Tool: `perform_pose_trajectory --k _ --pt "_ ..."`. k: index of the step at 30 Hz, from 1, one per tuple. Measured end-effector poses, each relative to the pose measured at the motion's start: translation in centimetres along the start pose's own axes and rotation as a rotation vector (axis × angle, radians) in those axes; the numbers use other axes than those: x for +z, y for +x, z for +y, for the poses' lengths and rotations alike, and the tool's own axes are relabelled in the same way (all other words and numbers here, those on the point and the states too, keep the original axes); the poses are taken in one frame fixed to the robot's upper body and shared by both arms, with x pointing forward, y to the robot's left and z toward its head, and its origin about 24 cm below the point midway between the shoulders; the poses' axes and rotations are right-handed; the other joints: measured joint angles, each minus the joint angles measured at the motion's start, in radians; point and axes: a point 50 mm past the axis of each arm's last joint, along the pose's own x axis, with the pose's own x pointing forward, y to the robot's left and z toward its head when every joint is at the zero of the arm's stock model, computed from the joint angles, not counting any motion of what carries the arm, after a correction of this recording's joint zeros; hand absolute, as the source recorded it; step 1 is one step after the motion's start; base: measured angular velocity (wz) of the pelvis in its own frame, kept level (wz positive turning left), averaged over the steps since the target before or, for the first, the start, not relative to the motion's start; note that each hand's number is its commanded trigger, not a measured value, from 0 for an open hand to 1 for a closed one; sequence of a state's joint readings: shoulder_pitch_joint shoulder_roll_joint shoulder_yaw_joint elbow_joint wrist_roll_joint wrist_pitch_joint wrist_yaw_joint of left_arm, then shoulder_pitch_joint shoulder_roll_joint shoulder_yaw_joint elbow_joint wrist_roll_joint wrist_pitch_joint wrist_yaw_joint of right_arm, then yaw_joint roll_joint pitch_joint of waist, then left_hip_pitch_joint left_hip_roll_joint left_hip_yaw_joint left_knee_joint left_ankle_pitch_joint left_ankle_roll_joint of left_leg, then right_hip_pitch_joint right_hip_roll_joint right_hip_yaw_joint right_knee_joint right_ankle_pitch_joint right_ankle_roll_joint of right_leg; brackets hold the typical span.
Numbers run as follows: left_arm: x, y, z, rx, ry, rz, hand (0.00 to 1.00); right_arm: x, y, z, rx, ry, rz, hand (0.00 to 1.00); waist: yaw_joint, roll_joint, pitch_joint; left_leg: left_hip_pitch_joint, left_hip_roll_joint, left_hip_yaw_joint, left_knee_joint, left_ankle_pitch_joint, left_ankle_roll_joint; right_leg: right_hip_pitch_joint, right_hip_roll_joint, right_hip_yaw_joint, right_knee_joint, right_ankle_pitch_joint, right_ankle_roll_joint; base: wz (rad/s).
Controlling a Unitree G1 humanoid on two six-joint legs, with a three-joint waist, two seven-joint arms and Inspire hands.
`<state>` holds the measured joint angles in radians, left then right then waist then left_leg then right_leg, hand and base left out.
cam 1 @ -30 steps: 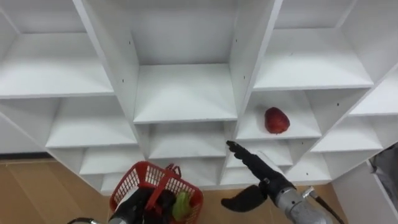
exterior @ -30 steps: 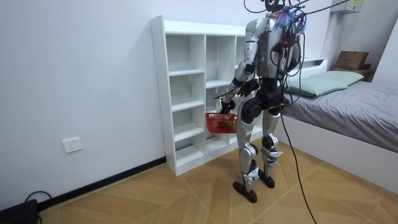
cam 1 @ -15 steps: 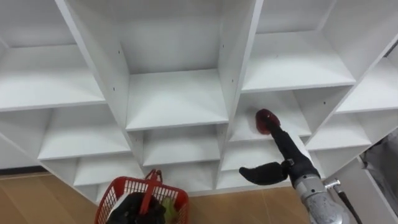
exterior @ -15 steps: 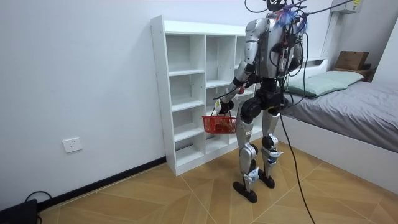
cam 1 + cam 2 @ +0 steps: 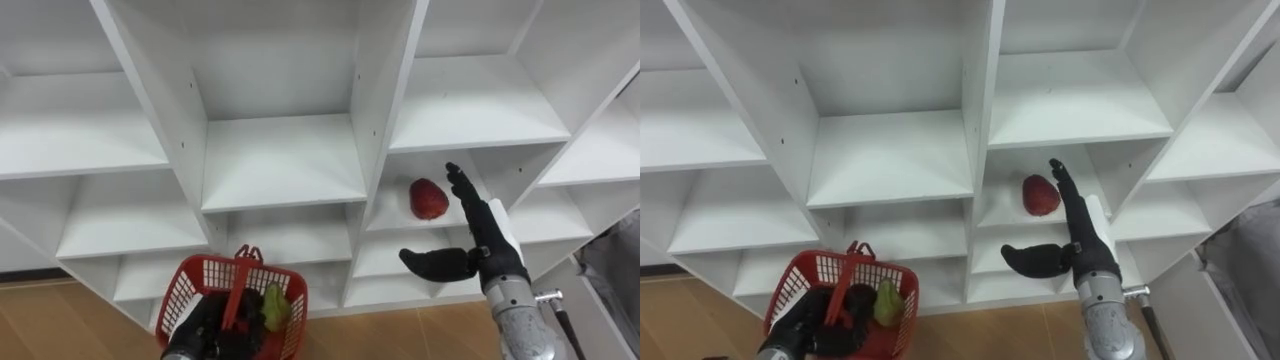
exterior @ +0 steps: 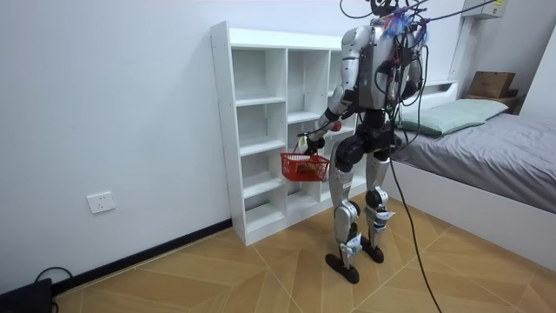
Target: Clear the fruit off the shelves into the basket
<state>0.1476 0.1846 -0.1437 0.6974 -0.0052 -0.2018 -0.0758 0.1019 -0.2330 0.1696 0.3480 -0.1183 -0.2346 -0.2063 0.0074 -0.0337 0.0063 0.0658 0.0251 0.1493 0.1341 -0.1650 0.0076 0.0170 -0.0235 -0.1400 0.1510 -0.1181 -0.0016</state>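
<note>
Nearly at the red fruit

Open and straight-fingered, the right hand hovered just right of the red fruit on a white closet shelf. Below, the left hand gripped the red basket by its handle, a green fruit inside.

The closet is plain white throughout, its panels dotted with small dark peg holes. A deep red fruit stands out against one white shelf. The basket is bright red, its walls an open lattice, its handle the same red; inside it shows a yellow-green fruit among dark shapes. The right hand has black fingers and a pale back above a silver-grey wrist; the left hand is black. In the room view the floor is warm brown wood in a herringbone pattern, the wall white with a black skirting board, the bedspread grey and the pillow pale green.
</note>
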Motion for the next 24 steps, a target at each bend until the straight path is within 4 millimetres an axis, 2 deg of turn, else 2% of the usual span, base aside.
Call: perform_pose_trajectory --k 7,16,22,24 --pt "-0.1 -0.1 0.1 0.005 -0.005 0.004 1.0 0.1 0.0 -0.2 -0.038 0.027 -0.005 0.0 0.003 -0.001 -0.0009 0.002 0.0 0.0 0.0 0.0 0.0 0.003 0.0 0.0 0.0 0.0 0.0 0.0" --pt "-1.2 -0.7 -0.1 -0.002 -0.012 0.046 1.0 0.0 0.0 -0.5 -0.096 0.071 0.009 0.0 0.01 -0.008 0.0012 -0.003 -0.001 -0.015 0.001 0.0 0.0 0.002 -0.002 -0.008 0.0 0.0 0.0 0.02" --pt "-1.2 -0.7 0.0 -0.005 -0.014 0.046 1.0 -0.7 0.4 -0.7 -0.109 0.076 0.048 0.0 0.023 -0.014 0.0017 -0.011 -0.002 -0.019 0.003 0.0 0.0 -0.001 -0.003 -0.013 0.0 -0.001 0.0 0.02" --pt "-1.2 -0.7 0.2 -0.008 -0.009 0.046 1.0 -1.1 0.7 -0.8 -0.117 0.091 0.068 0.0 0.023 -0.019 -0.0007 -0.03 -0.002 -0.027 0.013 0.0 0.0 -0.009 -0.005 -0.024 0.0 -0.002 0.0 0.15"
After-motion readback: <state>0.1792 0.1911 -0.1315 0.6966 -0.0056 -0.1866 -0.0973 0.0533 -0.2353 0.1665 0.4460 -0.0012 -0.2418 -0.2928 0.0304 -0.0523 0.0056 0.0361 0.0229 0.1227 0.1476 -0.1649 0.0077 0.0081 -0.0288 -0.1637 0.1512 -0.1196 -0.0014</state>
